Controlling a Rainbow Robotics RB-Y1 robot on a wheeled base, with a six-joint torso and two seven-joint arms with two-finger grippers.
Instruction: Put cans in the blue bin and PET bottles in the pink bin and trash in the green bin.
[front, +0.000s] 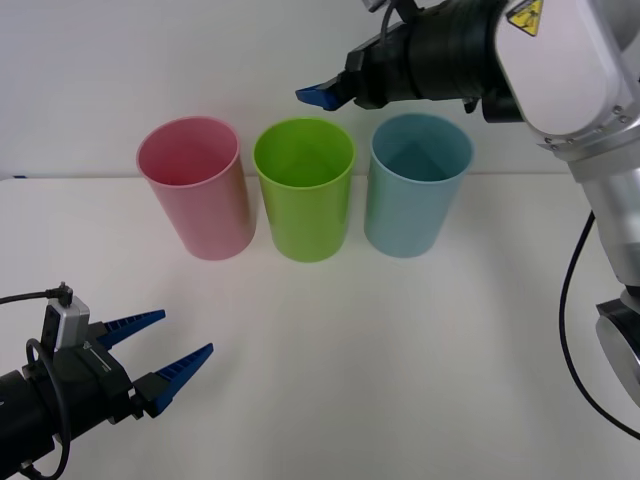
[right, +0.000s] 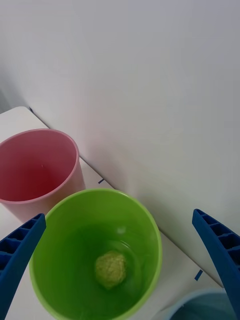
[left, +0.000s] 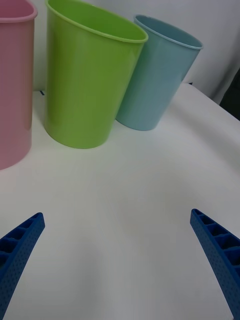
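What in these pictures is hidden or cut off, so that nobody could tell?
- Pink bin floor: front view, hidden by its own wall; right wrist view, the edge cuts it.
- Blue bin floor: front view, hidden by its own wall; right wrist view shows a sliver of rim.
- Trash in the green bin: front view, hidden by the bin's wall.
- Right gripper: front view, fingers overlap.

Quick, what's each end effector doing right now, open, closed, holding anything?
Left end effector: open, empty, low over the table.
Right end effector: open, empty, above the green bin, trash inside.

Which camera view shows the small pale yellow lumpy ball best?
The right wrist view: it looks down into the lime green round plastic bin, where the ball lies at the bottom. In the front and left wrist views the bin's wall hides it.
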